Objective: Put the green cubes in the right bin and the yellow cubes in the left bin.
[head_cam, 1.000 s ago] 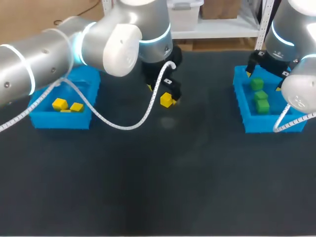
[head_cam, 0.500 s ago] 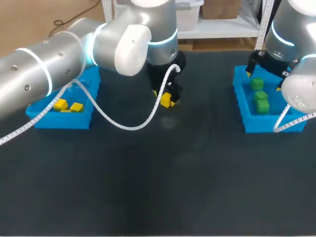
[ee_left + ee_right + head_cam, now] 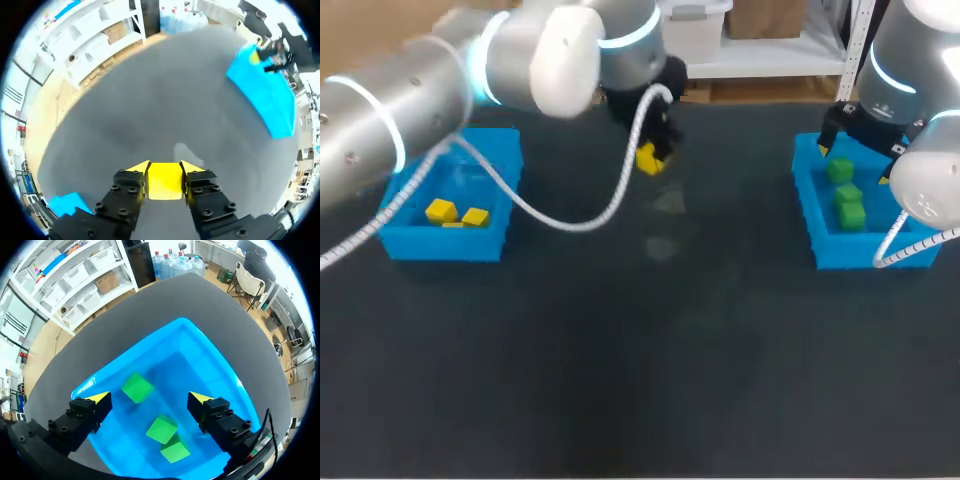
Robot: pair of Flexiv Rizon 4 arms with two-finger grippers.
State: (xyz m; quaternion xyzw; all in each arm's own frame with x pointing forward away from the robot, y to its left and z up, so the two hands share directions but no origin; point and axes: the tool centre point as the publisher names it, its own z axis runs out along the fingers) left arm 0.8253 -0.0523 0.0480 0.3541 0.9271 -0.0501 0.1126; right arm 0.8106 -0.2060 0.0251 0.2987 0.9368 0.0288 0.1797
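The left gripper [image 3: 165,169] has its fingers closed on a yellow cube [image 3: 164,184], one smooth flat face pressed by each yellow tip, over the middle of the far side of the dark, matte worktop [image 3: 670,350]. It is well apart from the left bin [image 3: 440,246], a blue box holding three more yellow cubes [image 3: 442,210]. The right gripper [image 3: 150,398] hangs over the right bin [image 3: 210,350], fingers spread wide and gripping nothing, with three green cubes [image 3: 137,387] lying loose on the glossy floor below.
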